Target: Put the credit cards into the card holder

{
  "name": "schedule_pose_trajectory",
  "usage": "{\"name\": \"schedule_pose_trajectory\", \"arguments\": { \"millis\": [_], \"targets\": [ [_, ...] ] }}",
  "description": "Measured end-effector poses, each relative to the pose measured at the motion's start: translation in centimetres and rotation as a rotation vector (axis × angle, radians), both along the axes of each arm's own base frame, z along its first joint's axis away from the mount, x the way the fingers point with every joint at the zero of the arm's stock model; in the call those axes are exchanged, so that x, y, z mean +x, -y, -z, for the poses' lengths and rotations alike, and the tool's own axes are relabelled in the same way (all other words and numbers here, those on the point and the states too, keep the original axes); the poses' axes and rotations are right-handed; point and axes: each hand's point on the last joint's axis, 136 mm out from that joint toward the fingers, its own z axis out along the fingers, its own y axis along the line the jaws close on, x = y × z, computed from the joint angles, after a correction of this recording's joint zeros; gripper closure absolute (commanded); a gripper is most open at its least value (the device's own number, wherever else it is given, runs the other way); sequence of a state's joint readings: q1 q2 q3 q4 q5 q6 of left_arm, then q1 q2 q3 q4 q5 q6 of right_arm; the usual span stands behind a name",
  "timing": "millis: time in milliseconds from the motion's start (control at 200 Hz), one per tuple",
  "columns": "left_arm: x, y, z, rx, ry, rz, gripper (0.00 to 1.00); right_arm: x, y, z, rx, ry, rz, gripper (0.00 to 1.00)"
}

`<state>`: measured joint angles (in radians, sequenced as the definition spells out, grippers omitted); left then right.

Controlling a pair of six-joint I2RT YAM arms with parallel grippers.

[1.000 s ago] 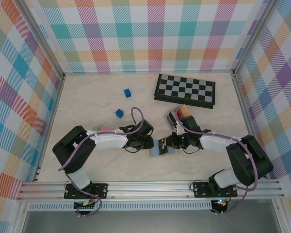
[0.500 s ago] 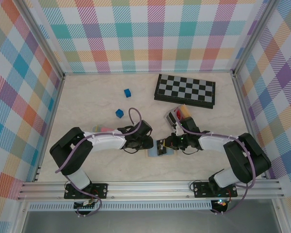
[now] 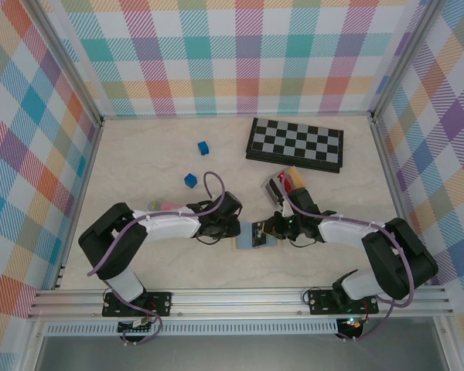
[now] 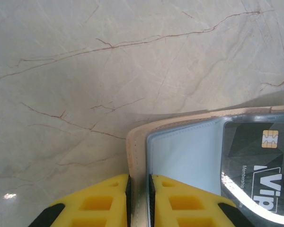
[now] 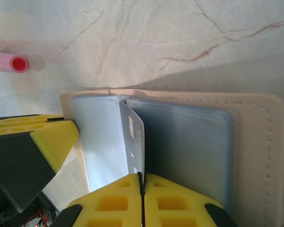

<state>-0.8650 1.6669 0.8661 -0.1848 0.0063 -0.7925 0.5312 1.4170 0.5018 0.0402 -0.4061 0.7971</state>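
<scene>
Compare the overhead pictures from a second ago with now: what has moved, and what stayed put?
The wallet is in about the same place, with the left gripper clamping its edge and the right gripper pinching a card between its panels; both arms shifted a little. The chessboard, the two blue blocks and the spare cards stayed put.

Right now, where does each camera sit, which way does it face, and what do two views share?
Top external: above and behind the bases, facing down on the table, both arms, checkerboard.
Left wrist: on the left arm, looking down; left tool pinches the card holder.
Right wrist: on the right arm, looking down; right tool shut on a dark card.
Shared: both wrist views show the card holder.
</scene>
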Motion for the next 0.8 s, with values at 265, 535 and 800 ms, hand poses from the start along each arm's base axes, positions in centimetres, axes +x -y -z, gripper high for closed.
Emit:
{"name": "schedule_pose_trajectory", "arguments": {
  "millis": [265, 535, 800],
  "targets": [
    [0.0, 0.0, 0.0, 0.001, -0.001, 0.000, 0.84, -0.7, -1.4, 0.6, 0.009, -0.007, -0.045, 0.94],
    [0.0, 0.0, 0.0, 0.002, -0.001, 0.000, 0.83, -0.5, -2.0, 0.1, 0.022, -0.006, -0.068, 0.91],
    [0.0, 0.0, 0.1, 0.001, -0.001, -0.001, 0.80, -0.6, -3.3, 1.0, 0.034, -0.039, -0.084, 0.89]
  ]
}}
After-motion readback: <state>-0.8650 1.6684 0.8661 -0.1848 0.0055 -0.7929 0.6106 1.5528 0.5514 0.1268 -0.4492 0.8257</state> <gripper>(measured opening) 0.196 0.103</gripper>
